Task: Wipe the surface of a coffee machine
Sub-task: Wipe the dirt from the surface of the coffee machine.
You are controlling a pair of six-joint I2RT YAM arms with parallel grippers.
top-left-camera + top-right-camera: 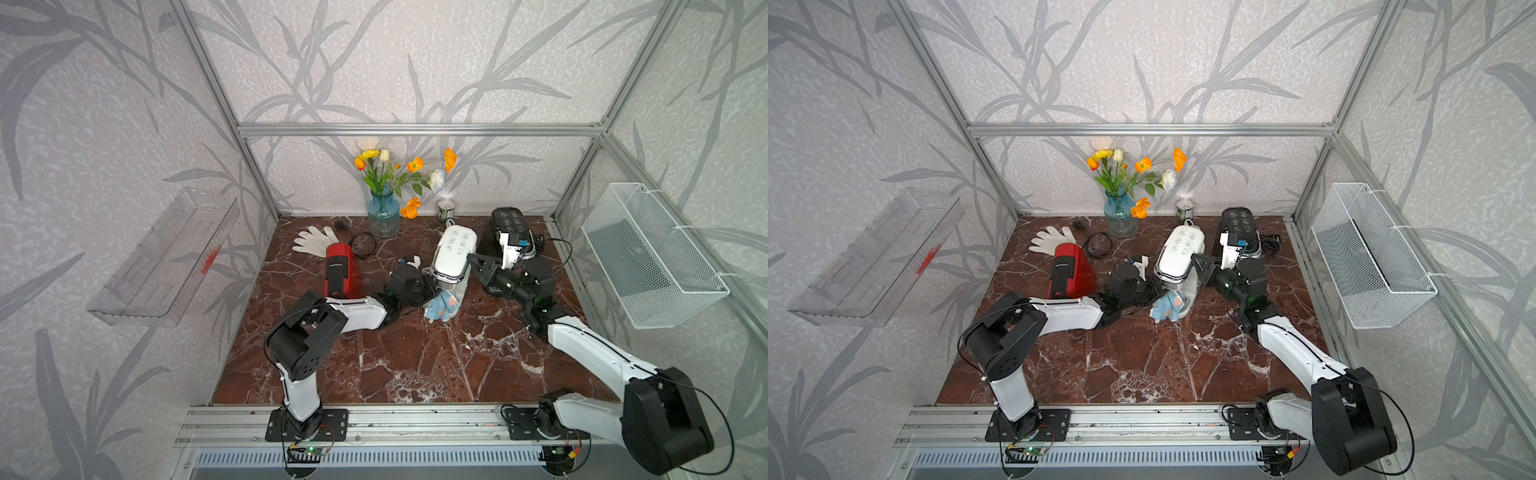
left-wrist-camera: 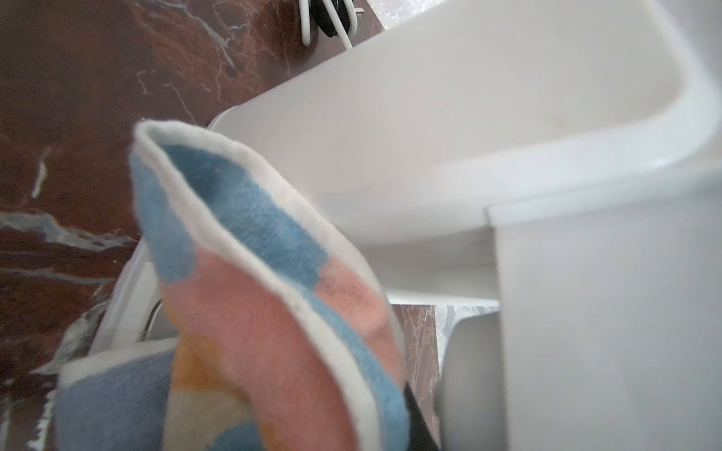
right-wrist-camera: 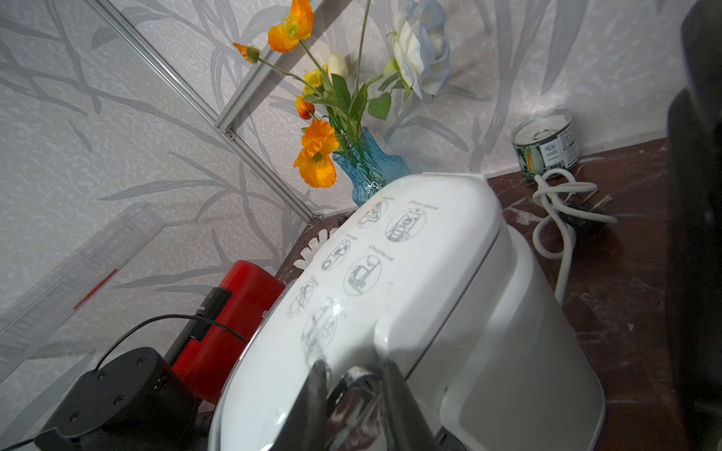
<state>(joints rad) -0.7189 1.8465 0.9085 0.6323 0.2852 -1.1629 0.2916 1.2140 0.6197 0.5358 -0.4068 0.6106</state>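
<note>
The white coffee machine [image 1: 453, 249] [image 1: 1179, 249] stands mid-table, with printed pictograms on its lid [image 3: 390, 254]. My left gripper [image 1: 428, 291] [image 1: 1154, 291] is at the machine's front, under its head, and is shut on a blue, pink and orange cloth [image 1: 442, 305] [image 2: 254, 312]. The cloth hangs against the machine's white body [image 2: 469, 136] and hides most of the left fingers. My right gripper [image 1: 471, 259] [image 3: 353, 375] reaches in from the right. It is shut on the chrome lever [image 3: 355, 394] at the lid's edge.
A red coffee machine [image 1: 338, 270] stands left of the left wrist and a black one [image 1: 509, 224] at the back right. Along the back are a flower vase [image 1: 383, 212], a can [image 1: 445, 210], a white glove [image 1: 313, 241] and a black cable [image 1: 363, 245]. A wire basket [image 1: 648, 257] hangs on the right wall.
</note>
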